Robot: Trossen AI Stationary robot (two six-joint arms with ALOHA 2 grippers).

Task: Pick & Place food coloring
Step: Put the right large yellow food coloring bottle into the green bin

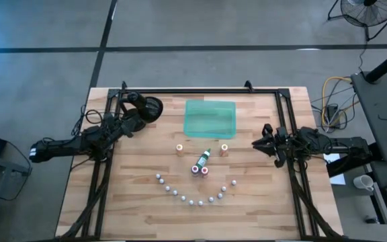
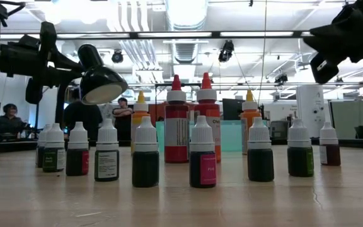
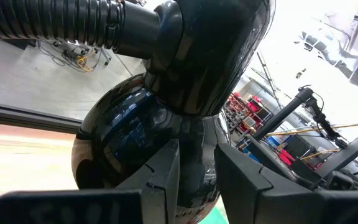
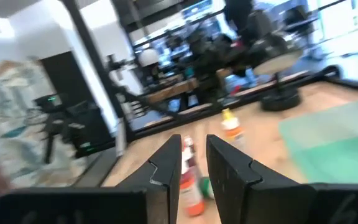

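bottles (image 1: 195,176) mid-table, open wood around; left hand (image 1: 142,111) part open, empty, before black lamp head (image 1: 152,108); right hand (image 1: 259,142) part open, empty.

Grey concrete floor (image 1: 200,27) stretches beyond the wooden bench (image 1: 133,202), and a standing fan (image 1: 368,12) sits far behind the right claw (image 1: 257,142). Bright ceiling lights (image 2: 188,12) and white ducts (image 2: 131,19) hang above an open workshop where seated people (image 2: 8,116) watch from the sides.

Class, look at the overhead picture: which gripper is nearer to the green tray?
Right. The right gripper sits close beside the tray, by its near corner; the left gripper hangs farther off, past the tray's opposite side.
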